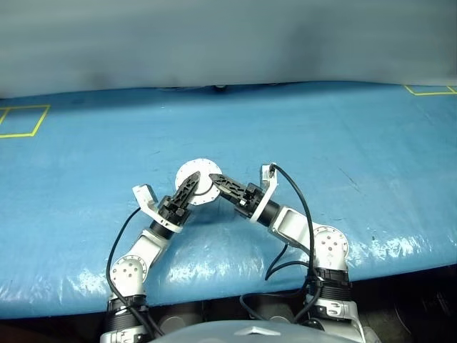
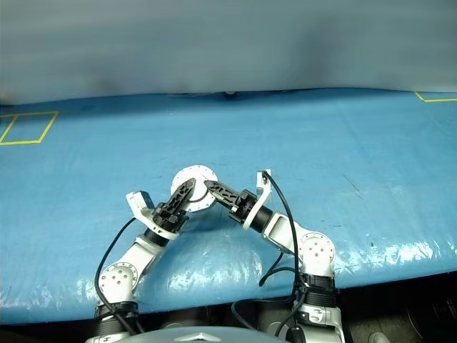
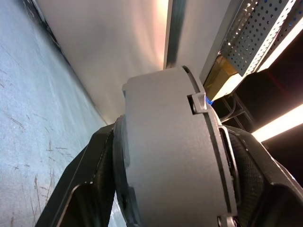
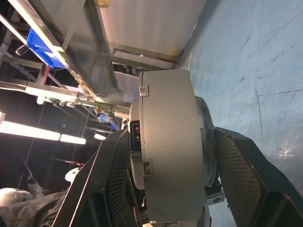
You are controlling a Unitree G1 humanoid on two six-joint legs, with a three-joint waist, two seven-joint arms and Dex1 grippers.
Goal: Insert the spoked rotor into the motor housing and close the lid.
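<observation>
The motor housing (image 1: 201,174) is a round pale grey puck held up over the blue table, its flat face towards me. My left gripper (image 1: 190,183) is shut on it from the left and my right gripper (image 1: 215,179) from the right. In the left wrist view the housing (image 3: 165,156) sits edge-on between the black fingers (image 3: 87,170). A thin disc, the lid (image 3: 215,156), lies flat against its rim. In the right wrist view the housing (image 4: 170,142) is again edge-on between the fingers (image 4: 246,170). The spoked rotor is hidden.
A blue sheet (image 1: 343,157) covers the table, whose front edge runs close below my arms. Yellow tape squares mark the far left (image 1: 21,121) and far right (image 1: 432,90) of it. Black cables (image 1: 303,207) loop from both wrists.
</observation>
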